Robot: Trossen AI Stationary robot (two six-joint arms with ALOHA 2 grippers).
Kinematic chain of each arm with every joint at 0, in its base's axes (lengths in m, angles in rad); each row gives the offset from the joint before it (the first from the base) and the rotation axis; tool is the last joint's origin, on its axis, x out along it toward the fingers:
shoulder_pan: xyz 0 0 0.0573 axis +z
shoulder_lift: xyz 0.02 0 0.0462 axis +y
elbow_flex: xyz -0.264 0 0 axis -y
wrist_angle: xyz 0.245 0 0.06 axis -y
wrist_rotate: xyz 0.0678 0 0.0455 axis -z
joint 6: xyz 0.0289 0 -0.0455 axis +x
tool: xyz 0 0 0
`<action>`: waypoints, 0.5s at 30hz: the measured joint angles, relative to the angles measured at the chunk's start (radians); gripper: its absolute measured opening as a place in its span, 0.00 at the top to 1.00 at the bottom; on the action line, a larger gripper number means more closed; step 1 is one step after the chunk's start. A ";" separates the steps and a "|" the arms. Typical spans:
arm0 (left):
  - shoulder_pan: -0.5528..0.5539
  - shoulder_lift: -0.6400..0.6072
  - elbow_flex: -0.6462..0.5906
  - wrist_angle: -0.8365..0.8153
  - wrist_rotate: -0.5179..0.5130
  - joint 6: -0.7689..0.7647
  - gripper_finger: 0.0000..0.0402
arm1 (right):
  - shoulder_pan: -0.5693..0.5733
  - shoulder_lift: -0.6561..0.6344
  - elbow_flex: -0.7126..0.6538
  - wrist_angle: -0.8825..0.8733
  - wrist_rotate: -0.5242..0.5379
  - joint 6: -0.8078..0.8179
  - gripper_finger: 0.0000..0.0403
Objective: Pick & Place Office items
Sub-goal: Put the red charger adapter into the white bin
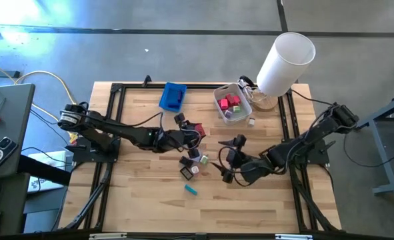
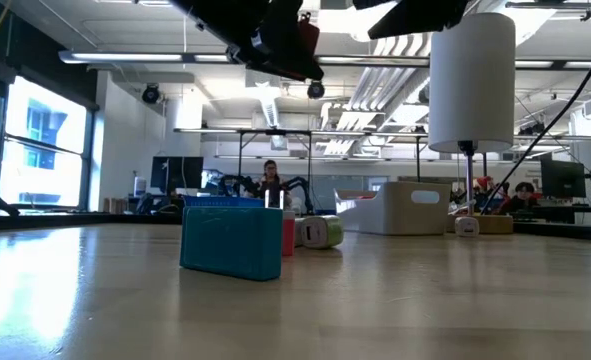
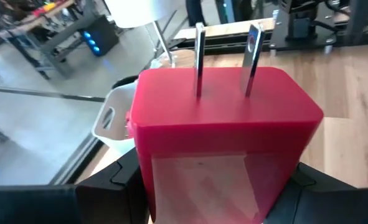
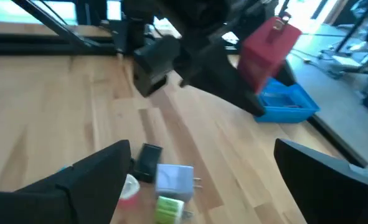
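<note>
- Red plug block [image 3: 224, 124] clamped between left gripper [image 1: 195, 131] fingers, prongs pointing away from wrist; lifted clear of table [image 1: 143, 200], as low view shows red up high [image 2: 307, 38].
- Held by its flat sides, probably so prongs stay free and release drops it cleanly.
- Left gripper hovering near table middle, between blue tray [image 1: 173, 97] and white bin [image 1: 231, 103]; bin already holds red and pink pieces, so likely the goal. Judgement only.
- Remaining office items in a loose cluster [image 1: 193, 165] just below left gripper: white plug block [image 4: 174, 177], green piece [image 4: 169, 208], black piece [image 4: 147, 160], pink one partly hidden.
- Teal piece [image 1: 191, 189] apart, nearer front edge.
- Small white piece [image 1: 251, 122] just beside bin, outside it.
- Right gripper [image 1: 230, 160] high over table beside cluster, fingers spread wide, holding nothing; seems placed for next pick.
- White lamp [image 1: 287, 60] standing behind bin; risk of a bump on carry toward bin.
- Grippers near each other; crowding possible.
</note>
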 joint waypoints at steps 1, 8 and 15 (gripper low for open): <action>-0.005 0.000 0.000 0.000 -0.015 0.004 0.50 | -0.007 0.000 0.000 0.013 -0.017 0.000 0.04; -0.023 0.000 0.000 0.000 -0.043 0.003 0.50 | -0.062 0.000 0.000 0.078 -0.094 0.004 0.05; -0.024 0.001 0.000 0.000 -0.043 0.007 0.50 | -0.108 0.000 0.000 0.221 -0.122 -0.074 0.08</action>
